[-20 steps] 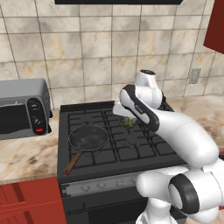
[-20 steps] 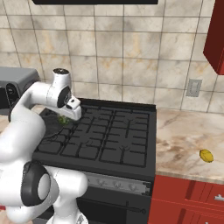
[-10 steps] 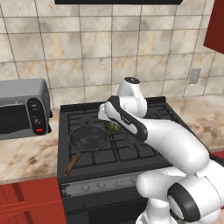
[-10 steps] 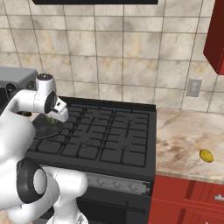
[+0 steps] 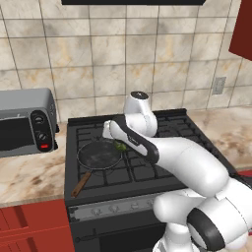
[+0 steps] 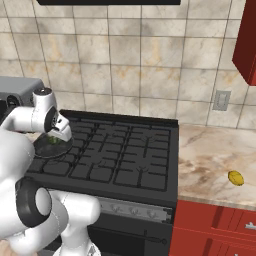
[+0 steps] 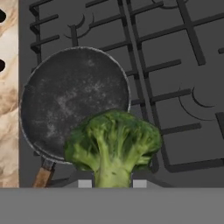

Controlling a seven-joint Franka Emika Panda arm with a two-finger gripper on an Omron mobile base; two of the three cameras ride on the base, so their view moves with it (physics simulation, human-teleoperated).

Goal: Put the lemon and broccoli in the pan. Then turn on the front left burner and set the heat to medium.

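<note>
1. Swinging left across the stove (image 5: 147, 162) since the earlier frames, the gripper (image 5: 118, 143) now hangs over the right rim of the pan (image 5: 100, 155).
2. Its fingers are clamped on the broccoli (image 7: 113, 144) by the stem — floret up in the hand view, covering the pan's near edge.
3. Pan sits on the front left burner (image 5: 106, 162), wooden handle (image 5: 80, 184) pointing toward the stove front.
4. Lemon (image 6: 236, 178) lies on the worktop (image 6: 220, 160) right of the stove — well apart from the pan.
5. Toaster oven (image 5: 24, 123) stands left of the stove.
</note>
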